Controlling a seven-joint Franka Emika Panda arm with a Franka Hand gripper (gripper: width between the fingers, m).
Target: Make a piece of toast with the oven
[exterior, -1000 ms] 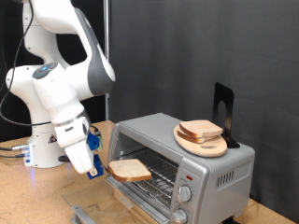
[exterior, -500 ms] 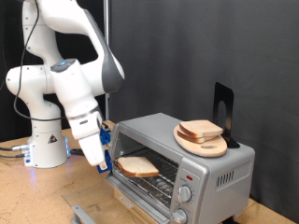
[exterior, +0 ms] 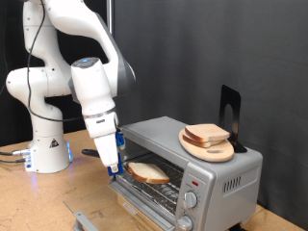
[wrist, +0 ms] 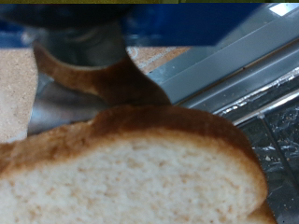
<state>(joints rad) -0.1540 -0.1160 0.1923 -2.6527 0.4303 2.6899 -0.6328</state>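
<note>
Oven (exterior: 192,154) seen on worktop (exterior: 29,207), door down, cavity open. Piece of toast (exterior: 147,171) held partway into mouth, over wire rack, resting on spatula held by gripper (exterior: 113,169). Judged best: slice kept level, set fully on rack, door and frame cleared.

Even indoor light falls on the scene against a black backdrop, the exterior view sharp though low in resolution. The oven (exterior: 189,159) shows soft sheen on its top. In the wrist view, the piece of toast (wrist: 131,173) fills the lower half of the frame, close and fairly sharp
</note>
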